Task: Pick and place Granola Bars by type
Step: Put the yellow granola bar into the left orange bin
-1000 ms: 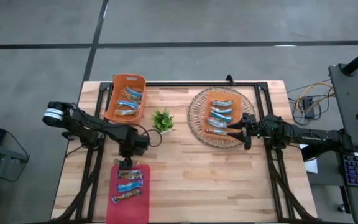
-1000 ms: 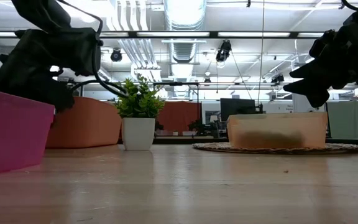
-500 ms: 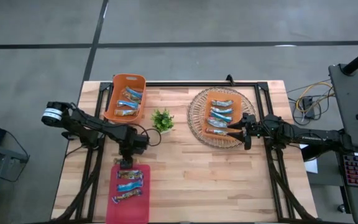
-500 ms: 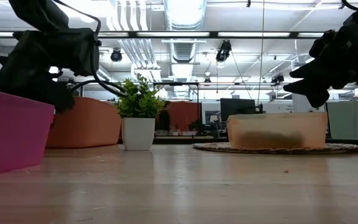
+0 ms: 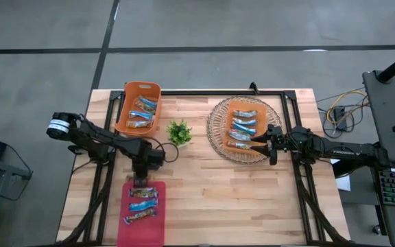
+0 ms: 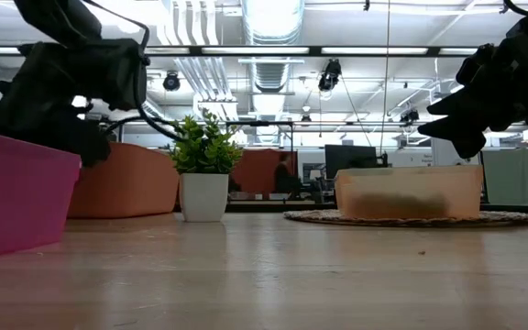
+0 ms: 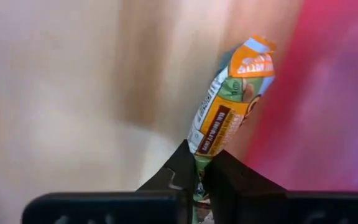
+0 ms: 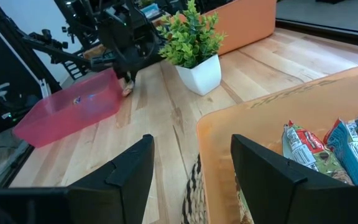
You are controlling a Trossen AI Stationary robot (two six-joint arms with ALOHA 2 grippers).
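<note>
Sorting partly done: the left gripper [image 5: 140,180], lower left, clamps a granola bar [image 7: 225,112] at the pink bin's [image 5: 142,230] upper edge, bars already lie there and in the upper-left orange bin [image 5: 140,90], while several remain in the centre-right tray [image 5: 244,104] beside the right gripper [image 8: 188,163], fingers apart.

My wooden table [image 5: 197,199] has four things sitting on it. A pink bin [image 5: 141,230] is near the front. An orange bin [image 5: 124,110] is at the back. A little green plant [image 5: 179,132] stands beside a round woven mat [image 5: 214,130].
</note>
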